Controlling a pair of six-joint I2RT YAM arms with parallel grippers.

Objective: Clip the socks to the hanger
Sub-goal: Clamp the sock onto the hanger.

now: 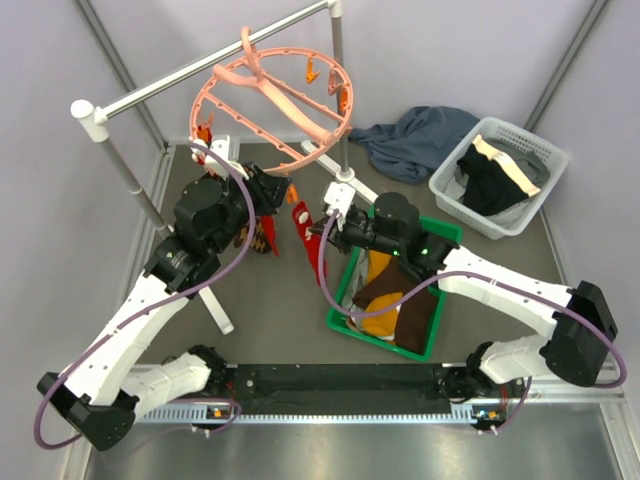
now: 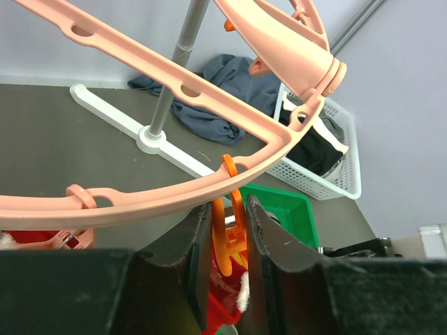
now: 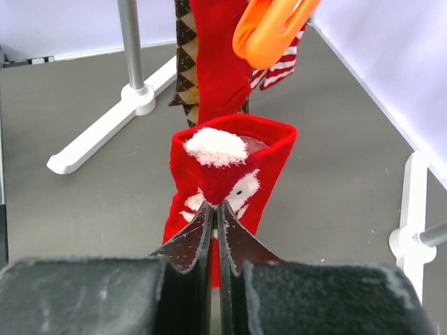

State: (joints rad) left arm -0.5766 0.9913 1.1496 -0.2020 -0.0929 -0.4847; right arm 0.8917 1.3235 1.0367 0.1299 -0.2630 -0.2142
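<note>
Top view: the hanger (image 1: 285, 100) hangs off the rail. Under its near rim, above the desk, the red sock (image 1: 302, 235) dangles between the left gripper (image 1: 272, 195) and the right gripper (image 1: 328, 215).

Left wrist: that gripper is pinched on an orange clip (image 2: 225, 244) right under the ring, and the sock shows as a bit of red just below it.

Right wrist: the right gripper is clamped tight on the sock's front, below its open top edge, which sits just under the clip. I'd guess the sock is light, floppy and a bit grippy. Below that edge is the place to hold it, and it'll sag if it's let go.
</note>
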